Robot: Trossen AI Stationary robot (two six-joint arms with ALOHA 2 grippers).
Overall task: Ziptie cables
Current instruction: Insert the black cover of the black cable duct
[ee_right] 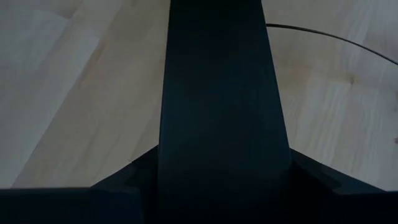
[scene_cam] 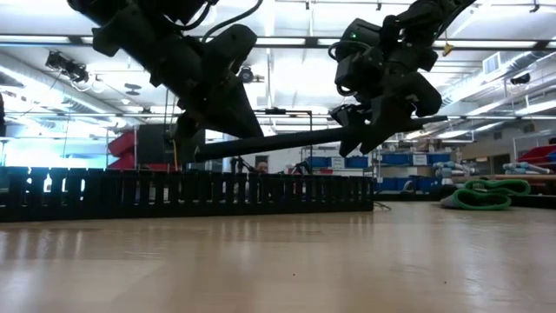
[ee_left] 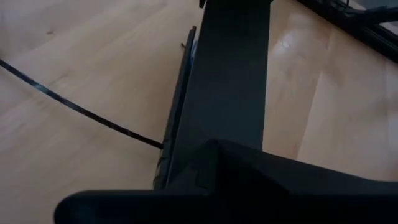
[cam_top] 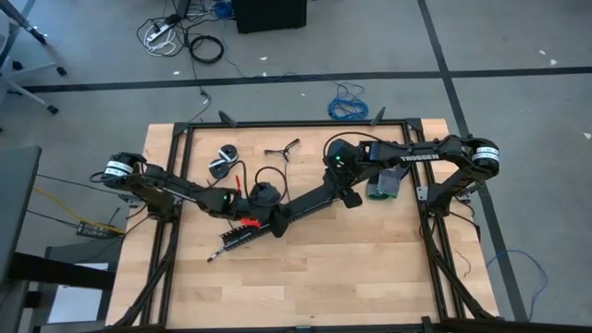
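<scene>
A thin black ziptie (ee_left: 74, 107) lies on the table (cam_top: 370, 277), running under a wide black bar (cam_top: 310, 203) at mid-frame (cables not discernible). The left claw (cam_top: 270, 222) is shut at the bar's lower-left end and the right claw (cam_top: 350, 192) is part open at its upper-right end.

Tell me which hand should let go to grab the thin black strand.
Left, probably. Both hands are at the dark strip, but the strand runs up close beside the left hand in its wrist view; the right hand sees it farther off.
</scene>
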